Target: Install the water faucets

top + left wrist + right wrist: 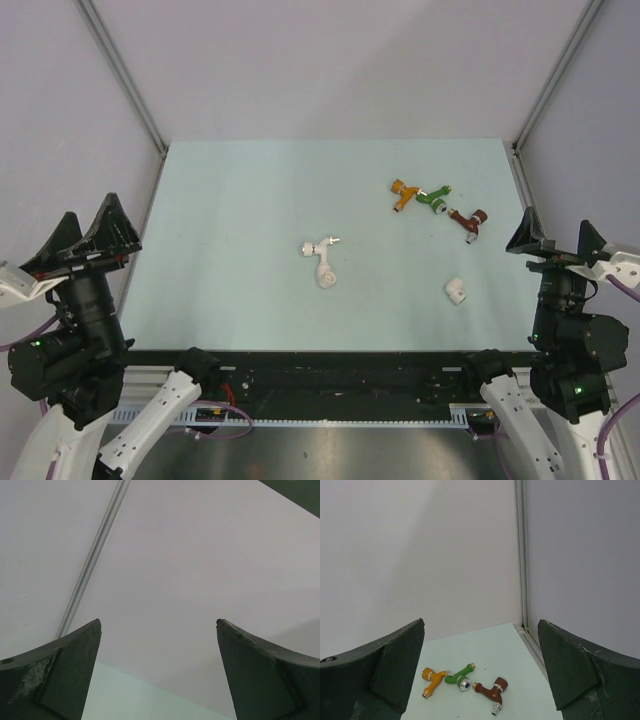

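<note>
Orange faucet [403,193], green faucet [433,198] and dark red faucet [467,220] lie loose on the table; both grippers are empty.

We judge that both arms are parked at the near corners to keep the pale green table [240,190] open for a first pick. The left gripper [91,206] and right gripper [556,220] are spread wide and hold nothing. The three coloured faucets lie in a chain at far right, ends touching or nearly so, ahead and inward of the right gripper, whose wrist camera frames them low between its fingers. The white faucet [320,258] lies mid-table, well apart from both grippers. A white pipe connector [456,290] sits nearer the right gripper.
</note>
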